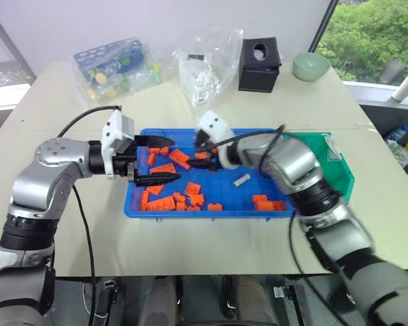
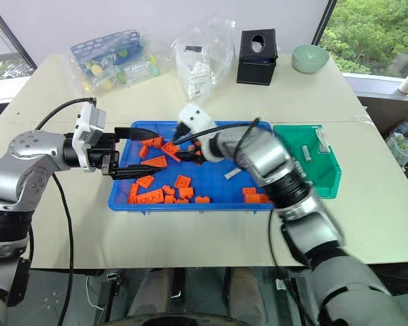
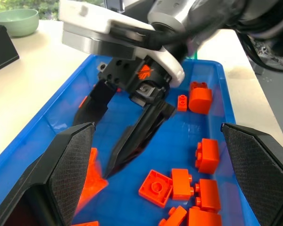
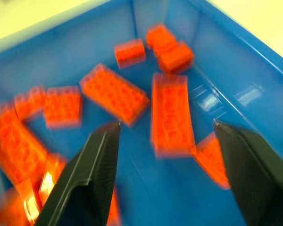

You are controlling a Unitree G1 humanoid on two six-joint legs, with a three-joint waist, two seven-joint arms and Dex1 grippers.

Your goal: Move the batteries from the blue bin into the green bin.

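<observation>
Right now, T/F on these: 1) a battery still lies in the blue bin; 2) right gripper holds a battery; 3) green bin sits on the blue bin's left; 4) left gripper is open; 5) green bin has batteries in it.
1) True: a battery lies in the blue bin, among orange bricks.
2) False: the right gripper is open over bricks, holding nothing.
3) False: the green bin sits on its right.
4) True: the left gripper is open.
5) True: silver cylinders lie inside.

1. The two head eyes looked down from above at the table point(image 1: 211, 238) and shared the blue bin point(image 1: 132, 209).
2. Both wrist cameras sat close to it, seeing orange bricks point(image 4: 114, 92).
</observation>
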